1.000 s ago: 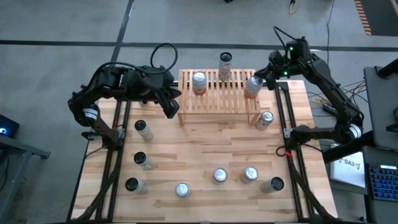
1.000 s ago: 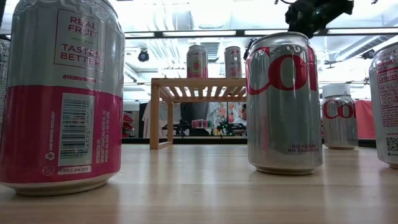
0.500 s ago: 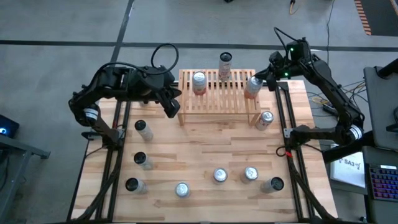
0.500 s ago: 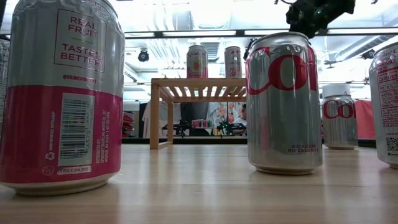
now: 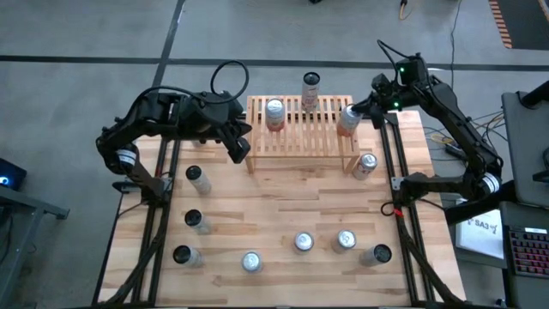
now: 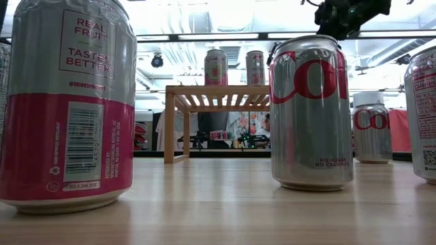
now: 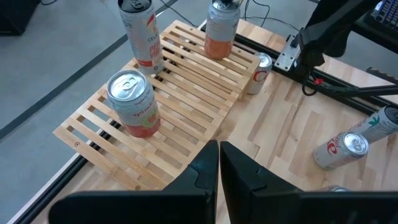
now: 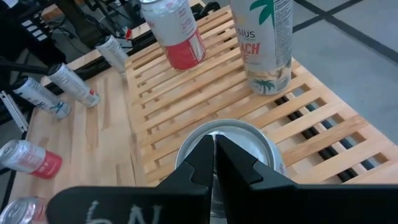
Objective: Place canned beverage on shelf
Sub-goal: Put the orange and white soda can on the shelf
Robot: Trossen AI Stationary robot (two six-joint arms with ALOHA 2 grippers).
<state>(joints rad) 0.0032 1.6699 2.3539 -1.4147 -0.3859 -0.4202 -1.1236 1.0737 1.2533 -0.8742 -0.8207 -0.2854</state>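
Grey floor surrounds a pale butcher-block desk (image 5: 283,206), and the slatted wooden shelf (image 5: 300,137) stands at its far edge. Three cans are on the shelf: a pink-and-silver can (image 5: 274,112) toward its left end, a tall slim can (image 5: 310,88) at its back edge, and a peach-coloured can (image 5: 347,118) at its right end. The right claw (image 8: 213,149) hangs directly over that last can's lid with its fingers pressed together, pinching nothing. The left claw (image 7: 219,163) hovers just off the shelf's left front corner, fingers likewise pressed together and empty. More cans stand on the desk in front of the shelf, one red-and-silver can (image 5: 366,165) just beside its right front leg. I judge these cans stiff along their height but thin-walled and smooth, so a hard squeeze would dent them and a loose one would slip. Whether they are full I cannot tell. The best hold is across the mid-body, with the fingers spread first.
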